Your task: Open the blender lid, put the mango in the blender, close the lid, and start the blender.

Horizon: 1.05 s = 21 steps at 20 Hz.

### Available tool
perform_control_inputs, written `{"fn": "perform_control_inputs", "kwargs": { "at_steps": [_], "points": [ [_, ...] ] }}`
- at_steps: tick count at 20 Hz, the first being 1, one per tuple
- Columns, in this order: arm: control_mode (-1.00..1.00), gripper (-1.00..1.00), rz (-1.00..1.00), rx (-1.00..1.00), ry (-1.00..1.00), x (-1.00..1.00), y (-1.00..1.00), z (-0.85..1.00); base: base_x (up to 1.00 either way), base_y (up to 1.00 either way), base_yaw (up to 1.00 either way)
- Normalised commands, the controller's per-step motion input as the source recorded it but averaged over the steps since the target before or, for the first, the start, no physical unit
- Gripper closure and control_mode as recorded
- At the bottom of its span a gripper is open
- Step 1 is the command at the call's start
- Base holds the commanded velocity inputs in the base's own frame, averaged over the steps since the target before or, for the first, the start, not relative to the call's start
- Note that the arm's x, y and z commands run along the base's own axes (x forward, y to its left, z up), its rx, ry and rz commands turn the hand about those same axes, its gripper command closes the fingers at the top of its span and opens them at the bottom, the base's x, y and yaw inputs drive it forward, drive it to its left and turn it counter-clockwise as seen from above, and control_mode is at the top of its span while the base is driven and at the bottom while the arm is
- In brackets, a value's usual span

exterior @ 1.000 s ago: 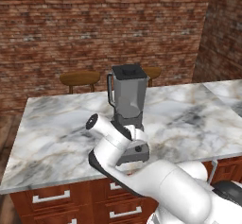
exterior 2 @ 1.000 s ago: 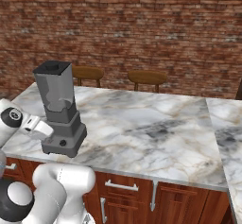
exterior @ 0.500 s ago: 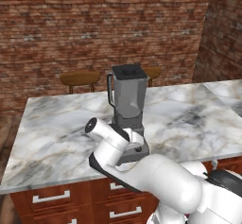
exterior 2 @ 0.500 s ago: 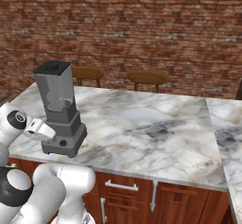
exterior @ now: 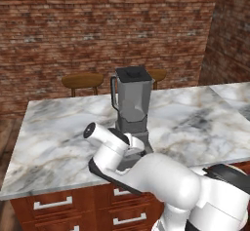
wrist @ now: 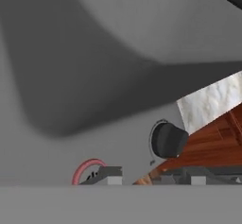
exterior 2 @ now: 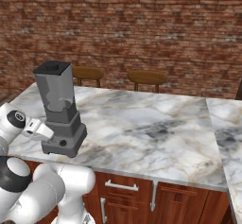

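The grey blender (exterior: 132, 101) stands on the marble counter (exterior: 195, 123), and the black blender lid (exterior: 132, 73) sits flat on the jar's rim. From the right, the blender (exterior 2: 57, 95) and its blender lid (exterior 2: 52, 67) look the same. My gripper (exterior 2: 46, 130) is open, low against the front of the blender's boxy base (exterior 2: 64, 138). In the hand view the gripper (wrist: 149, 176) is pressed close to the grey base. One fingertip (wrist: 108, 175) rests at the red button (wrist: 84, 168), and the black knob (wrist: 168, 140) lies to its right. The mango is out of view.
Two round wooden stools (exterior 2: 147, 77) (exterior 2: 88, 72) stand behind the counter by the brick wall. Wooden drawers (exterior 2: 123, 190) run under the counter's front edge. My white arm (exterior: 146, 171) covers the counter edge in front of the blender.
The hand has pushed in closer to the front of the blender's base. The blender and lid have not moved.
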Motion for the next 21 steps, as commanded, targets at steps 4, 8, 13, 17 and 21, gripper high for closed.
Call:
{"fn": "perform_control_inputs", "kwargs": {
  "at_steps": [4,8,13,17,21],
  "points": [
    [-1.0,-1.0,0.0,0.0,-0.06,-0.08,-0.05,0.04,0.0,0.0,0.0],
    [-1.0,-1.0,0.0,0.0,-0.12,-0.48,-0.23,0.59,0.0,0.0,0.0],
    [-1.0,-1.0,0.0,0.0,-0.15,-0.44,-0.12,0.91,0.0,0.0,0.0],
    [-1.0,-1.0,0.0,0.0,-0.17,-0.36,-0.17,0.93,0.0,0.0,0.0],
    [-1.0,-1.0,0.0,0.0,-0.17,-0.29,-0.2,0.9,0.0,0.0,0.0]
  ]
}}
